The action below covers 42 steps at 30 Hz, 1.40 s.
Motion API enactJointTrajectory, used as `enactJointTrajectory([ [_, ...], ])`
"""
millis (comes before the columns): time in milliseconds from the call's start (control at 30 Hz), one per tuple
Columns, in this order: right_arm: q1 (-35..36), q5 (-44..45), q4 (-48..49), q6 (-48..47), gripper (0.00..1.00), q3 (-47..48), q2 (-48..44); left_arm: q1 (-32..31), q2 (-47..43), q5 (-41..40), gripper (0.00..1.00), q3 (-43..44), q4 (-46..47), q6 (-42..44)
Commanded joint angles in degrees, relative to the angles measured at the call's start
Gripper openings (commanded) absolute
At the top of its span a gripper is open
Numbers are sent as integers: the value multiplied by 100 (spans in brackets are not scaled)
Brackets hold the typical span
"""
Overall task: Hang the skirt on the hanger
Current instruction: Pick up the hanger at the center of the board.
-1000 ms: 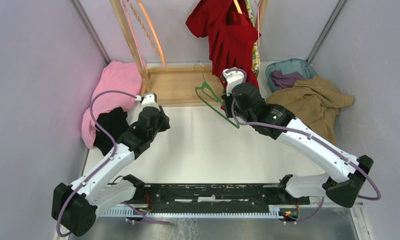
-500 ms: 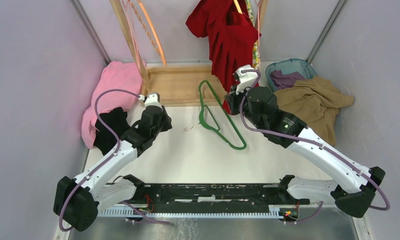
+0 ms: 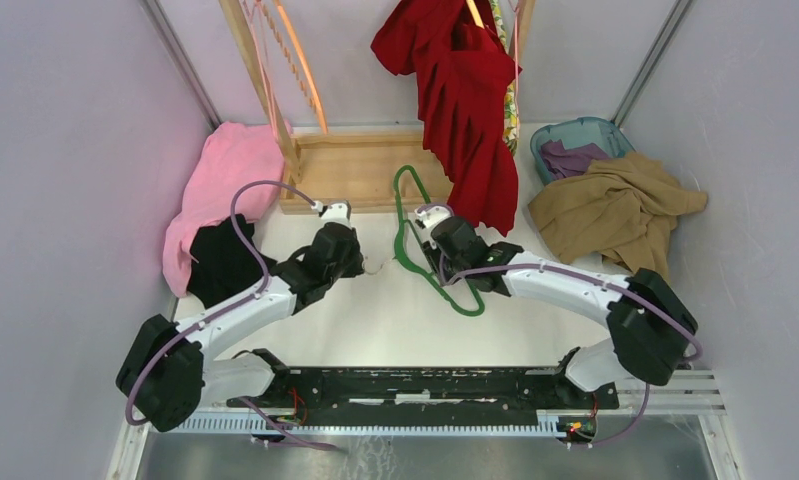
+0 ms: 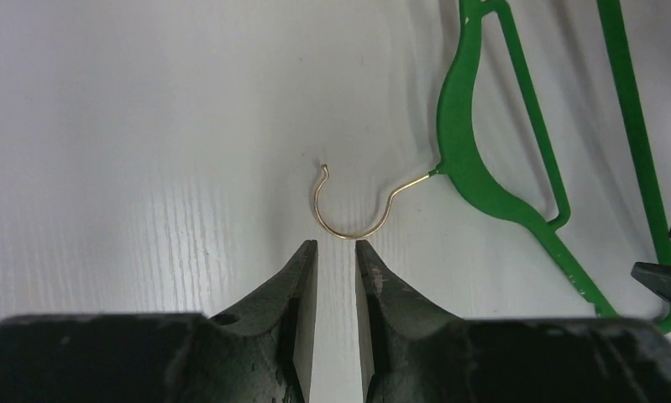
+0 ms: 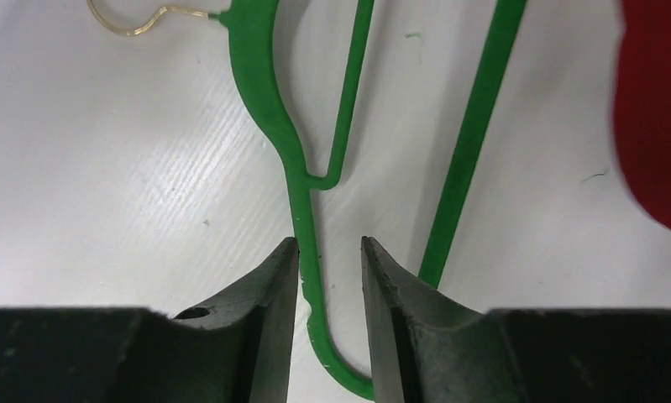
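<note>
A strip of the skirt (image 3: 512, 110) shows behind the red garment (image 3: 465, 90) hanging on the rack. On the table, the right gripper (image 5: 330, 252) is spread, its 2 fingers above the green hanger (image 5: 269, 92); the left gripper (image 4: 336, 252), narrowly parted, sits just short of its gold hook (image 4: 348, 236)

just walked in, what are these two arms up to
Both arms reach over a green plastic hanger lying flat on the white table. The right gripper is above its shoulder bar, jaws open, not clamping. The left gripper, empty, sits just short of its gold wire hook. The lemon-print skirt hangs untouched at the back.
</note>
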Motion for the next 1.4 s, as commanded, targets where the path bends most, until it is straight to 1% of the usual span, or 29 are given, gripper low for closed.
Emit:
enactJointTrajectory([
  [0, 88, -198, 796, -155, 40, -178, 293, -119, 77, -218, 30, -61, 344, -215],
  [100, 209, -142, 1066, -168, 41, -244, 524, -128, 94, -291, 30, -54, 312, -196],
  [300, 487, 304, 1149, -24, 41, 5, 1052, -128, 7, -426, 30, -27, 203, -152],
  [467, 572, 456, 1400, -64, 42, -1, 1170, -130, -173, -524, 30, -50, 63, -108],
  [600, 575, 626, 1220, -158, 42, 225, 1370, -130, -304, -589, 30, -57, -31, -79],
  [800, 583, 833, 1161, -35, 42, -5, 988, -133, -463, -647, 31, -62, -103, -51],
  [967, 583, 880, 1091, 62, 42, -98, 976, -132, -514, -641, 31, -43, -144, -58],
  [1033, 583, 816, 1108, 166, 42, -133, 993, -128, -570, -660, 33, -37, -194, -67],
  [1100, 585, 795, 1134, 283, 42, -199, 994, -128, -620, -711, 40, 1, -289, -84],
  [1200, 578, 807, 1199, 451, 42, -340, 952, -128, -709, -778, 46, 46, -391, -85],
  [1367, 538, 822, 1281, 610, 42, -453, 1075, -128, -759, -799, 49, 53, -419, -85],
])
